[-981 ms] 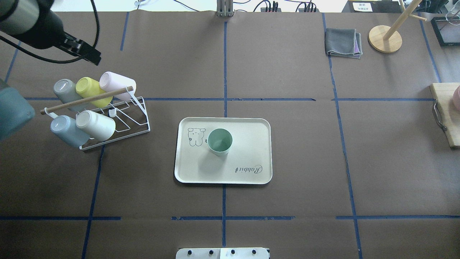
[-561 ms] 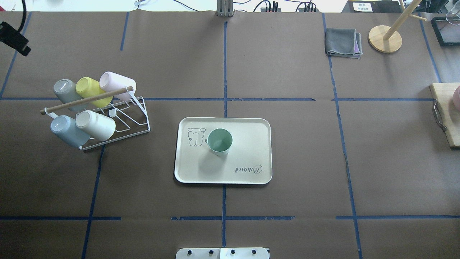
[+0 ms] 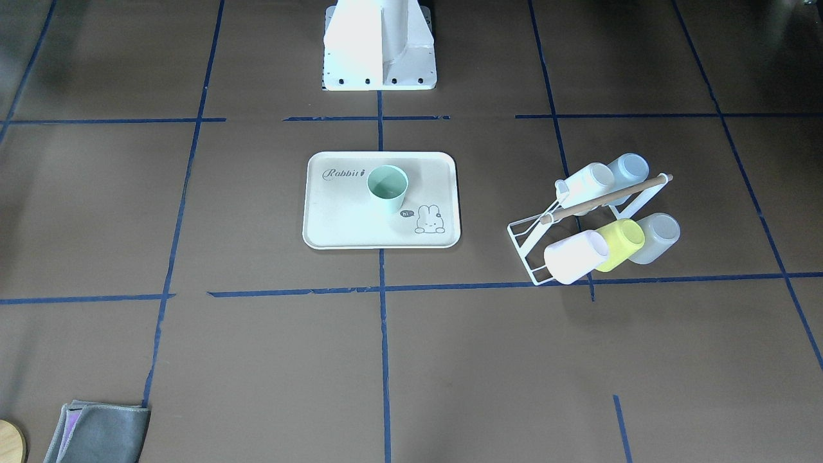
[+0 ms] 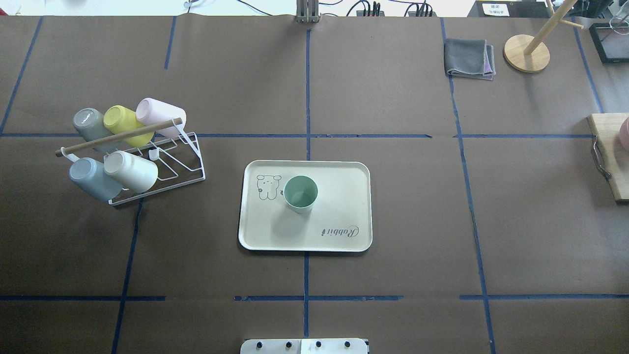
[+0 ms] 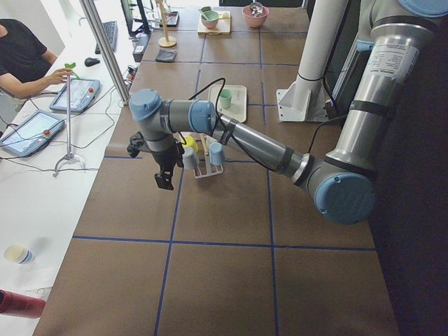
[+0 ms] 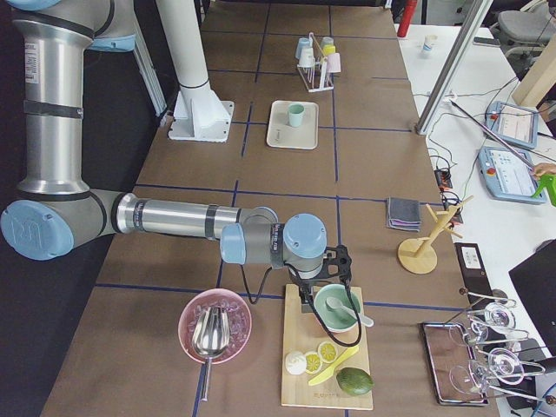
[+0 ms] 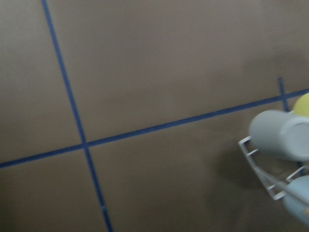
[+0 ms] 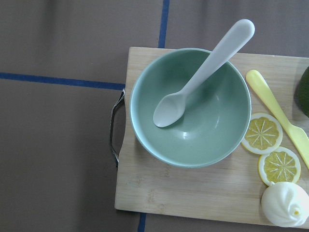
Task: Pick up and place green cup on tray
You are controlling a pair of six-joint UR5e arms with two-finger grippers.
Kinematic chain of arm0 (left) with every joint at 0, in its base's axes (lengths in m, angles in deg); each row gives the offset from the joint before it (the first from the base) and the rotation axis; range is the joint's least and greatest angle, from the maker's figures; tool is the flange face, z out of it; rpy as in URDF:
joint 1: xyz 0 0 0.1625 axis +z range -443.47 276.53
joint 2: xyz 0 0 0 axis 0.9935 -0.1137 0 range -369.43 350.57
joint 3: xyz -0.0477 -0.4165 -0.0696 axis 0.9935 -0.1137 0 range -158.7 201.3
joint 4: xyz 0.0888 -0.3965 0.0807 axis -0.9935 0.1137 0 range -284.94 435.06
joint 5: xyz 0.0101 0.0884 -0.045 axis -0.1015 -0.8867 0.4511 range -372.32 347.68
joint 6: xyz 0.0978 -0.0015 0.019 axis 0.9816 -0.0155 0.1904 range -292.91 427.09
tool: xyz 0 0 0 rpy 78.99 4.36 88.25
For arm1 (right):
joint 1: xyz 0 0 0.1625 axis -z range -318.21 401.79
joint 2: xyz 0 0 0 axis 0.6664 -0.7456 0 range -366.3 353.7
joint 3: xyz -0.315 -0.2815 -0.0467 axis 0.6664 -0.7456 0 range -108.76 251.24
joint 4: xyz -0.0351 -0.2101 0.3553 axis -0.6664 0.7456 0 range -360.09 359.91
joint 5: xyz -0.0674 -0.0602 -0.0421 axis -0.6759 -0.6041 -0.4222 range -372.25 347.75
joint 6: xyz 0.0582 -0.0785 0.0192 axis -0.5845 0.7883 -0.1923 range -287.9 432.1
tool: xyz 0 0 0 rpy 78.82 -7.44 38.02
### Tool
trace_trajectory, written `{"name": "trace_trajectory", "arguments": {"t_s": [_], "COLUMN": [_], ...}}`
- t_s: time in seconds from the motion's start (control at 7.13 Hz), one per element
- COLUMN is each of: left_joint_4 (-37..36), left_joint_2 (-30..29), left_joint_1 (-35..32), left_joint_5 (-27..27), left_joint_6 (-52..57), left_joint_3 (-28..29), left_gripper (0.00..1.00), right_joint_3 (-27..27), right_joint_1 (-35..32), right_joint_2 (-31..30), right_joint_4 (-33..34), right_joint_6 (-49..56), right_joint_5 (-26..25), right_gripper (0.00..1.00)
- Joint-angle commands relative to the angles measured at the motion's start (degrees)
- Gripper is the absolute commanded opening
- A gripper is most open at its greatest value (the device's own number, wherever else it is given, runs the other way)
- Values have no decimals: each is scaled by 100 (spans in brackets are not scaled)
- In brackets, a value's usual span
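Note:
The pale mint-green cup (image 4: 300,193) stands upright on the cream tray (image 4: 339,196), beside the bunny drawing; both also show in the front view, cup (image 3: 388,188) and tray (image 3: 341,212). No gripper is near them. My left gripper (image 5: 164,180) shows only in the exterior left view, hanging above the table on the near side of the cup rack; it is open. My right gripper (image 6: 317,300) shows only in the exterior right view, over a green bowl; it is open too.
A white wire rack (image 4: 162,167) holds several cups, among them a yellow-green one (image 4: 123,123) and a pale blue one (image 4: 91,178). A grey cloth (image 4: 469,58) and wooden stand (image 4: 527,53) sit at the far right. A cutting board (image 8: 193,193) carries the green bowl (image 8: 212,130).
My left arm has swung left and out of the overhead view, away from the rack. The cup and tray have not moved.

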Motion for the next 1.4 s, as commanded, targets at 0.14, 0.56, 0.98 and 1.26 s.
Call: {"name": "trace_trajectory", "arguments": {"t_s": [0.14,0.56,0.98,1.26], "left_joint_4": [1902,1898,1863,1863], "left_joint_2": [768,768,759,785], "left_joint_1": [-285,-293,-417,-417], "left_joint_5": [526,448,34,52], "left_joint_6": [69,-99,-90,-99], "left_joint_3": [1137,1079,886,886], "left_gripper": [100,100,100,100], "right_joint_3": [2,-16,-260,-280], "right_joint_1": [8,8,8,8], "right_joint_2": [110,111,102,137], "right_joint_4": [14,-12,-56,-65], "right_joint_6": [-830,-1003,-933,-941], "right_joint_5": [26,8,-1,0], "right_gripper": [100,100,100,100]}}
